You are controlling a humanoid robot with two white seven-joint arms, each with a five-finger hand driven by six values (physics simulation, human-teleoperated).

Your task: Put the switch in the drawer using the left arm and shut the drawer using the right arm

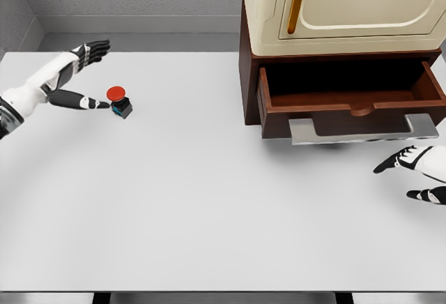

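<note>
— Two big things first? One wide white table [209, 213], and at its two o'clock a cabinet [334, 11] with its brown drawer [352, 98] pulled out and nothing showing inside, grey handle [362, 131] facing us.

— And the arms?

— Left hand [73, 74] comes in at ten o'clock, spread wide: fingers fanned above, thumb reaching toward the switch [120, 101]. Right hand [418, 171] waits at four o'clock, just below the handle, fingers relaxed, holding nothing.

— Where is the switch?

— On the table at ten o'clock, upright, red button on a dark base, well apart from the drawer. The thumb tip sits right at it; whether it touches, I can't quite tell.

— So which step?

— The first one, I'd say: closing in for the grasp. Nothing is gripped yet.

— Next?

— Fingers need to come down around the base and close, then lift and carry toward three o'clock, over the drawer's front wall. The right hand should keep clear until then.
</note>
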